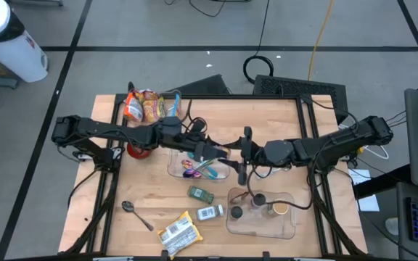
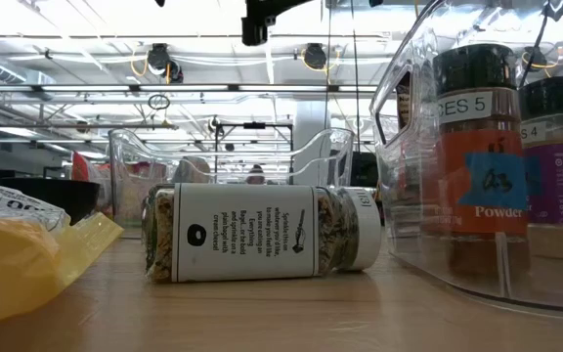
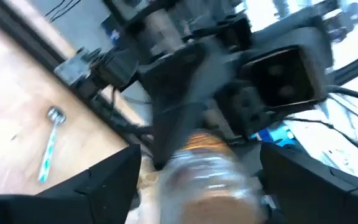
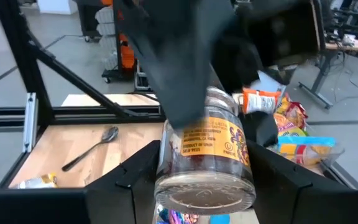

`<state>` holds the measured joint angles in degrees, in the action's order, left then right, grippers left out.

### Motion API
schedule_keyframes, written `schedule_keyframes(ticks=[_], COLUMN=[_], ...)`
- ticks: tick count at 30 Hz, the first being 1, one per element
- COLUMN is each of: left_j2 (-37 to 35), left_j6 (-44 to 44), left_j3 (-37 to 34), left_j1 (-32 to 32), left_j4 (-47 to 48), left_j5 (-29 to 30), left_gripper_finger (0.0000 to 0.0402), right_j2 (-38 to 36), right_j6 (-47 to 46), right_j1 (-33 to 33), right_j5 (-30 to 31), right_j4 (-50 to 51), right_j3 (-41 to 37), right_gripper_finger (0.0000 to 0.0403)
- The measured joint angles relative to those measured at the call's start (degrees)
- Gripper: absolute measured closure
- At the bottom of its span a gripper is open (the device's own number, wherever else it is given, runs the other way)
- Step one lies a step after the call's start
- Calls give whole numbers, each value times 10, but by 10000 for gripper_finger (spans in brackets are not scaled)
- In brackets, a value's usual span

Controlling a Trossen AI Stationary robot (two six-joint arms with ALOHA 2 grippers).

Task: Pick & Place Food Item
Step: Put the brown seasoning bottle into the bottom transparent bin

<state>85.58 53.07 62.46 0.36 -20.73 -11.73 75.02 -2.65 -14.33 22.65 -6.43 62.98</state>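
Note:
A clear glass jar with an orange label (image 4: 211, 146) hangs level in the air over the table's middle, between my two grippers. My right gripper (image 4: 204, 183) comes in from the table's right and is shut on it. Opposite it is my left gripper (image 3: 197, 177), reaching in from the table's left. It is open, one finger on either side of the jar's other end (image 3: 210, 180). In the high view the two grippers meet at the left gripper (image 1: 215, 151) and the right gripper (image 1: 241, 155). My right gripper pinches the jar's round wall (image 4: 166, 165) between its two fingers, at the end nearest its wrist. The fingers come level from the table's right and lie along the jar. The jar is lifted clear of the table and lies level, its flat end (image 4: 204, 196) facing the wrist.
Below the grippers stands a clear bin (image 1: 176, 170) with colourful items. At the near right is a second clear bin (image 1: 290, 226) of spice jars. Two small jars (image 1: 200, 193) (image 1: 210, 212), a spoon (image 1: 136, 215) and a yellow packet (image 1: 180, 232) lie near the front. Snack bags (image 1: 147, 106) sit at the far left.

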Motion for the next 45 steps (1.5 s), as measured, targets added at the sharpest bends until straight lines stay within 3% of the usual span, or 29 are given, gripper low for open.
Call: schedule_keyframes(ticks=[13, 24, 31, 45], left_j2=[0, 0, -1, -43], left_j6=[-28, -79, -83, -164], left_j3=[0, 0, 0, 0], left_j1=[13, 20, 8, -4], left_j4=[-41, -155, -162, -169], left_j5=[-2, 35, 47, 59], left_gripper_finger=[67, 66, 66, 66], right_j2=[-13, -14, -13, -16], right_j6=[-47, -101, -114, -130], right_j1=[20, 20, 31, 58], right_j5=[-3, -2, 28, 23], right_j4=[-50, -135, -191, -256], right_j3=[0, 0, 0, 1], right_gripper_finger=[217, 217, 217, 217])
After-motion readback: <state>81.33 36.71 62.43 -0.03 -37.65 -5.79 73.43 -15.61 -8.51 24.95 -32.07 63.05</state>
